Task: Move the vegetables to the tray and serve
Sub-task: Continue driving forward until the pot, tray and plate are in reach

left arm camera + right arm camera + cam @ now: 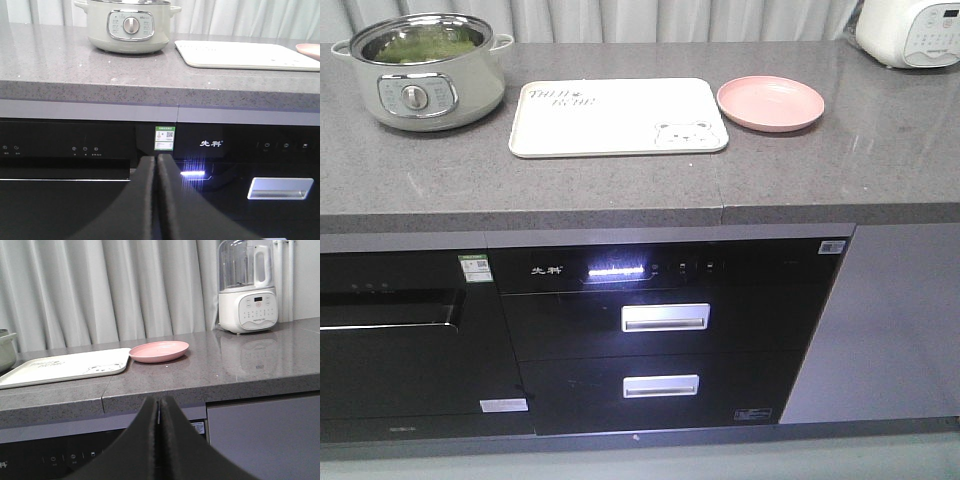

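Nearest, above the tray's level and in front of the counter [620,190], the left gripper [156,159] and right gripper [159,401] each have their fingers pressed together, gripping nothing. The tray [620,118] lies flat on the counter. A pink plate [770,103] sits just right of the tray. Left of the tray, slightly farther back, the vegetables [425,45] lie inside a cream pot [420,95].

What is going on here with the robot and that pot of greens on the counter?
Nothing is being handled yet. The left gripper and right gripper are both shut and empty, held in front of the cabinets, above counter level. The greens sit in the pot at the left of the front view. The tray beside it is bare, and so is the pink plate on its other side.
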Robot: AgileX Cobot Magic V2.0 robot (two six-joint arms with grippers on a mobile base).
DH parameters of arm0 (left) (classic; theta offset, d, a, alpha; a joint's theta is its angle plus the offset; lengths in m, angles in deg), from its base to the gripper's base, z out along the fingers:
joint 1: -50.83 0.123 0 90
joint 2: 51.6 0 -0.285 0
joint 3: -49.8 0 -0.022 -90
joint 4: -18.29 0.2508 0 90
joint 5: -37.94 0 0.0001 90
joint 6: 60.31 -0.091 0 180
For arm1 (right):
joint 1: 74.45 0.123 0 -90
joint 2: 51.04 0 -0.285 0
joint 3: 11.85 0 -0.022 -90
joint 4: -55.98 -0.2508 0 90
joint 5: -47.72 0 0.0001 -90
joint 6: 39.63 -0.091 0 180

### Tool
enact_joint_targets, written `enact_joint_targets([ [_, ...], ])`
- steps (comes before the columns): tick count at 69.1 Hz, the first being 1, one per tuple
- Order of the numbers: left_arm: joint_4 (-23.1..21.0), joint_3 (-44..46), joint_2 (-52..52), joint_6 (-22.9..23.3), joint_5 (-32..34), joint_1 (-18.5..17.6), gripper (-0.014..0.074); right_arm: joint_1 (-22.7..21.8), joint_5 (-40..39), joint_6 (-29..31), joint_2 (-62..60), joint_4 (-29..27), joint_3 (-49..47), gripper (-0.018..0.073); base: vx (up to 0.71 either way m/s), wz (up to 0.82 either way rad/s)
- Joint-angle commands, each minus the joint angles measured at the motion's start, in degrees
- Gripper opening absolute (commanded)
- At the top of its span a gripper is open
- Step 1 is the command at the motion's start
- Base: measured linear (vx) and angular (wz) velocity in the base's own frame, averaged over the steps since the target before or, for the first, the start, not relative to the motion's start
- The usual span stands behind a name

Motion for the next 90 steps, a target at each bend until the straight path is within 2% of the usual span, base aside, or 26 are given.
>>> enact_joint_targets([
  [1, -0.2, -1.5, 0.8, 0.4, 4.1, 0.2, -0.0006, -0.1, -4.4, 0.4, -0.4, 0.6, 0.9, -0.0003, 0.13, 0.02],
  [90, -0.2, -1.5, 0.8, 0.4, 4.1, 0.2, -0.0006, -0.1, -4.4, 0.4, -0.4, 0.6, 0.9, -0.0003, 0.12, 0.00],
])
